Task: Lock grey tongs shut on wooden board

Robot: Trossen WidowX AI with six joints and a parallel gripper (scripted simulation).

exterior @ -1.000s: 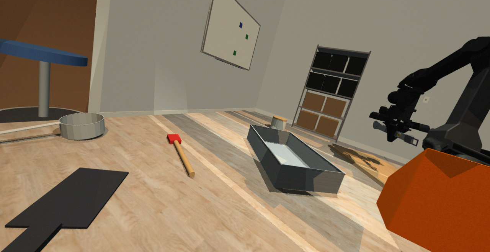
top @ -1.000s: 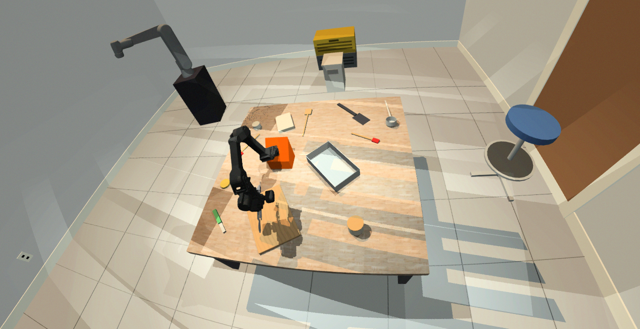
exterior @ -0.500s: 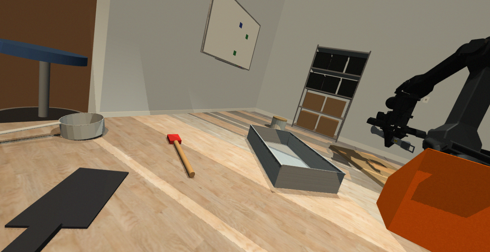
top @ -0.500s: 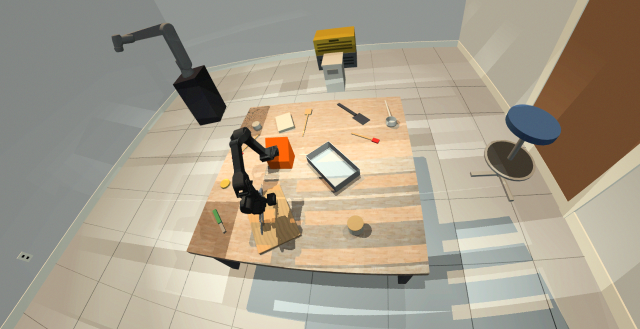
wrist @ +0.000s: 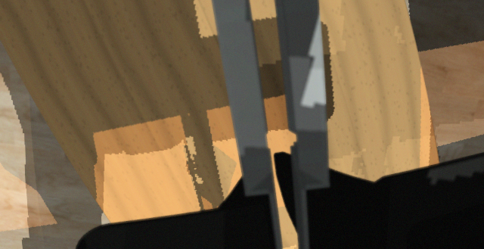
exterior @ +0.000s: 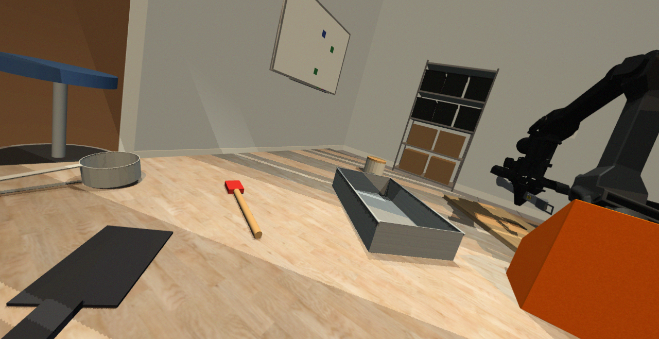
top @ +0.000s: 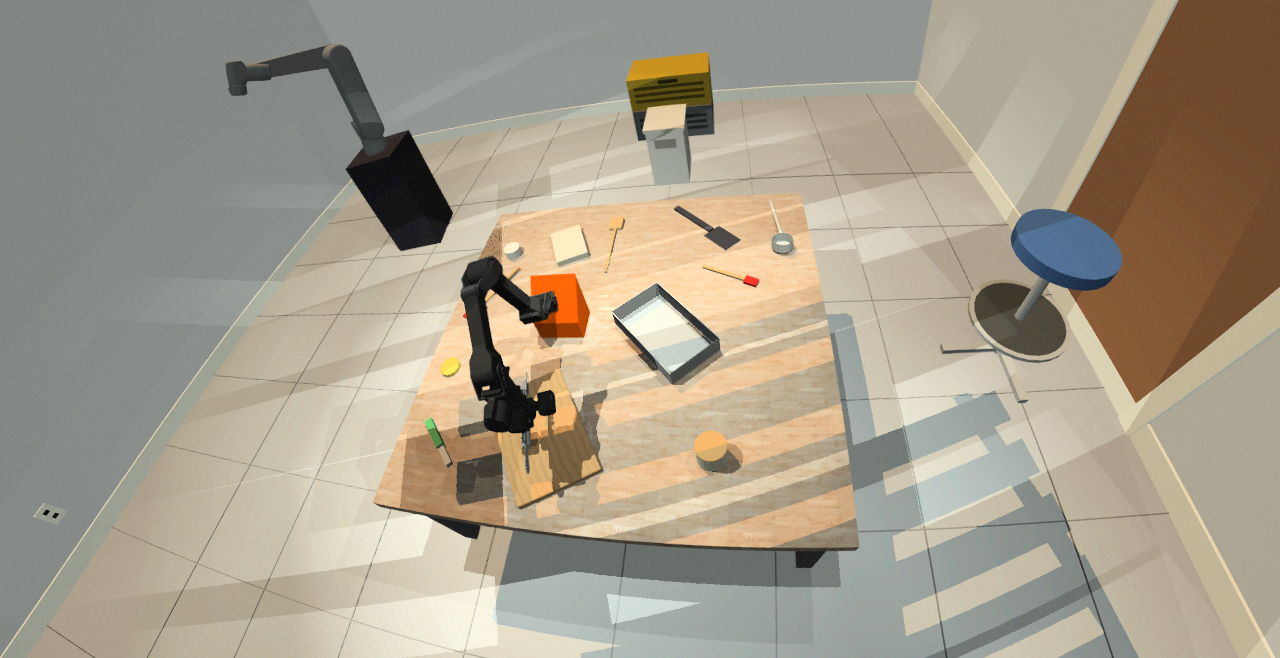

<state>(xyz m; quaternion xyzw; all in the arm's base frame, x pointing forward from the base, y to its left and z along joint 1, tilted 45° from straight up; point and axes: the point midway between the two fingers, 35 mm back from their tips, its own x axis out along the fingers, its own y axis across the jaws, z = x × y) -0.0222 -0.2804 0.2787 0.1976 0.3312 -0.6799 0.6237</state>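
My gripper (top: 528, 409) (exterior: 520, 193) (wrist: 270, 164) is shut on the grey tongs (top: 526, 453) (exterior: 538, 202) (wrist: 238, 90). The tongs' two arms lie close together, with a narrow gap between them in the wrist view. The gripper holds them over the wooden board (top: 575, 466) (exterior: 497, 226) (wrist: 132, 71), with the board below them. In the exterior view, the rounded end is at the left and the squared loop is at the right, lower in the picture. The state of the lock inside the hinge cannot be seen. The roasting tin (top: 698, 364) (exterior: 414, 244) holds no tongs.
An orange block (top: 559, 306) (exterior: 594, 263) stands behind the board. A wooden-topped cylinder (top: 710, 446) (exterior: 375, 166) stands to the board's right. A green-handled knife (top: 434, 433) and a yellow disc (top: 450, 366) lie to its left in the top view.
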